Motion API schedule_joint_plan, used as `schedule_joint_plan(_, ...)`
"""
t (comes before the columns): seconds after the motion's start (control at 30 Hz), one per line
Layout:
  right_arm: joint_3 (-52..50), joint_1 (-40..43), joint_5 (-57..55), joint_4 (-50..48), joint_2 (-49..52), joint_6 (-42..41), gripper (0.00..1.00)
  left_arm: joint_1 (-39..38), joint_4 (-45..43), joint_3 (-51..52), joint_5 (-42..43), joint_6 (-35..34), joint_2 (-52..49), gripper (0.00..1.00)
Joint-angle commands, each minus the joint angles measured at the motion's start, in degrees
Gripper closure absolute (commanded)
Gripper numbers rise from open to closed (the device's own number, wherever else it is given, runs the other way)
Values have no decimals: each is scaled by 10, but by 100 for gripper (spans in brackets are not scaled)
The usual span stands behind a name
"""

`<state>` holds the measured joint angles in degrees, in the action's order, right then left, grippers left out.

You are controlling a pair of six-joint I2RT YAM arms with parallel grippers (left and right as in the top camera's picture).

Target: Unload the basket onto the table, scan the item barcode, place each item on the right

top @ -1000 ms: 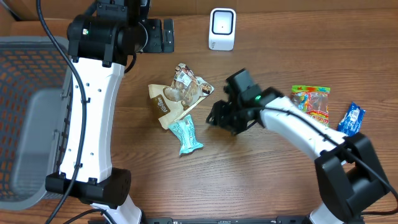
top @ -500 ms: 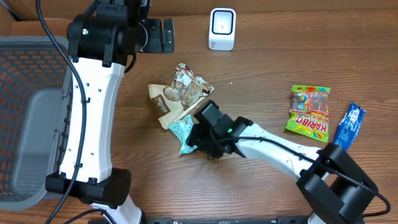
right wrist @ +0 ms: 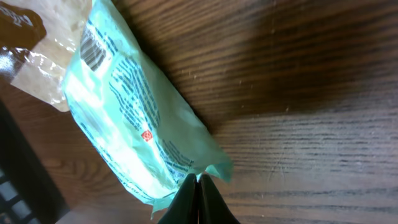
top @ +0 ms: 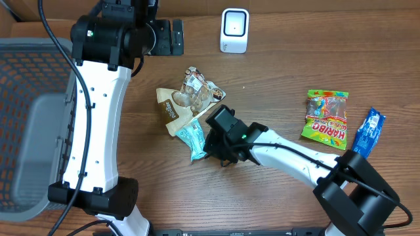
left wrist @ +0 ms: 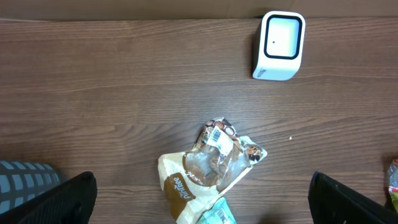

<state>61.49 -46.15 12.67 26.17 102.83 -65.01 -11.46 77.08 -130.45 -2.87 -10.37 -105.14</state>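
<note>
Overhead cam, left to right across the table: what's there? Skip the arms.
wire basket → brown snack bag → white scanner → gummy bag → blue packet. Left out: teal wrapper, overlapping the snack bag.

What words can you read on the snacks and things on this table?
"HARIBO" is on the gummy bag.
Brown pouch: it has white writing and a barcode sticker, too blurred to read.
Teal wrapper: the small print and barcode are too blurred to read.
Blue packet: the print is too small to read.
White scanner: no words show.
</note>
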Motion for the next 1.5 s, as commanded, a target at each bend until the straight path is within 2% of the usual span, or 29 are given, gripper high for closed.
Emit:
schedule_joint_plan(0.0, -4, 16, 65, -6, -2, 27, 65, 2, -2, 2, -5, -4, -5, 0)
schedule_joint_plan(0.03, -4, 14, 69, -8, -2, 26, 41, 2, -2, 2, -5, -4, -5, 0)
schedule_joint_plan(0.07, -4, 9, 64, -8, -2, 23, 27, 2, -2, 2, -5, -3, -5, 0)
schedule_joint_plan(0.1, -4, 1, 49, -9, -2, 13, 20, 2, -2, 2, -5, -4, -5, 0)
schedule_joint_plan(0.13, -4, -3, 35, -8, -1, 4, 19, 2, -2, 2, -5, -4, -5, 0)
schedule_joint_plan(0.17, -4, -10, 6, -9, 0, -12, 19, 2, -2, 2, -5, -4, -5, 0)
schedule_joint_plan(0.23, -4, -16, -26, -12, 2, -36, 27, 2, -2, 2, -5, -4, -5, 0)
schedule_joint_plan(0.3, -4, -25, -42, -31, 7, -54, 43, 2, -2, 2, -5, -4, -5, 0)
schedule_joint_plan(0.37, -4, -40, -57, -61, 18, -57, 49, 2, -2, 2, -5, -4, -5, 0)
schedule_joint_plan(0.6, -4, -59, -103, -79, 44, -71, 52, 2, -2, 2, -5, -4, -5, 0)
schedule_joint_plan(0.63, -4, -59, -106, -79, 44, -71, 54, 2, -2, 2, -5, -4, -5, 0)
schedule_joint_plan(0.67, -4, -59, -118, -79, 45, -71, 62, 2, -2, 2, -5, -3, -5, 0)
schedule_joint_plan(0.7, -4, -57, -139, -80, 45, -73, 66, 2, -2, 2, -5, -4, -5, 0)
schedule_joint_plan(0.83, -4, -52, -197, -85, 49, -90, 67, 2, -2, 2, -5, -4, -5, 0)
schedule_joint_plan(0.97, -4, -49, -204, -94, 72, -99, 67, 2, -2, 2, -5, -4, -5, 1)
schedule_joint_plan(1.0, -4, -45, -201, -94, 73, -101, 72, 2, -2, 2, -5, -4, -5, 0)
schedule_joint_plan(1.03, -3, -39, -185, -94, 72, -100, 87, 2, -2, 2, -5, -4, -5, 0)
schedule_joint_plan(1.07, -2, -35, -169, -94, 69, -100, 89, 2, -2, 2, -5, -4, -5, 0)
schedule_joint_plan(1.13, 9, -22, -123, -94, 63, -73, 89, 2, -2, 2, -5, -3, -5, 0)
schedule_joint_plan(1.2, 22, -5, -83, -85, 52, -5, 87, 2, -2, 2, -5, -4, -5, 0)
schedule_joint_plan(1.33, 47, 37, -30, -20, 28, 89, 86, 2, -2, 2, -5, -4, -5, 0)
schedule_joint_plan(1.4, 64, 75, 40, 23, 18, 216, 85, 2, -2, 2, -5, -4, -5, 0)
schedule_joint_plan(1.43, 69, 84, 52, 36, 17, 241, 85, 2, -2, 2, -5, -4, -5, 0)
schedule_joint_plan(1.47, 79, 110, 79, 69, 17, 309, 82, 2, -2, 2, -5, -4, -5, 0)
